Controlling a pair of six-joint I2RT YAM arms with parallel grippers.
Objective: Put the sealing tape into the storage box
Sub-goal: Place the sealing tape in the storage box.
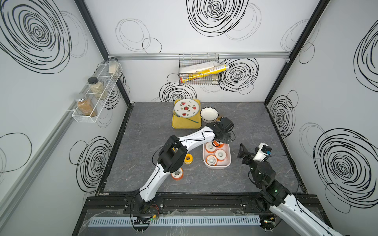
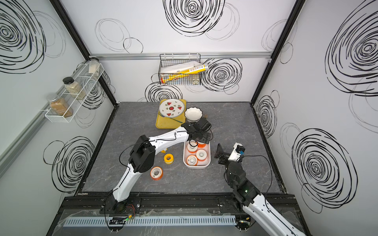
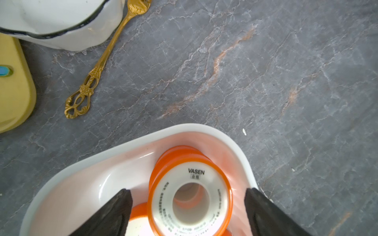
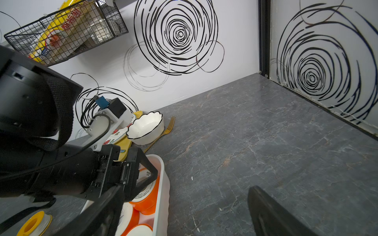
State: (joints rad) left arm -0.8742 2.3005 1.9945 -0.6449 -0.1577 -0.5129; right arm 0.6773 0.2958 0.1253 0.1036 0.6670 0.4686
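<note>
Sealing tape point(image 1: 220, 154) is partly stowed in the storage box point(image 1: 216, 166); loose spools point(image 1: 177, 173) are left outside. Left end effector point(image 3: 187, 191) and right end effector point(image 1: 247, 151) are seen open.

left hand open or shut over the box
Open: in the left wrist view, left hand fingers stand clear either side of an orange spool lying in the storage box.

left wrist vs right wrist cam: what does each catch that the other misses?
Left wrist only: a straight-down look at the orange spool in the storage box, clear of the left gripper's open fingers; the gold fork's ornate handle end. Right wrist only: the wire basket, a yellow spool on the table, the left gripper from outside. Both: storage box, fork, white bowl, orange spools.
</note>
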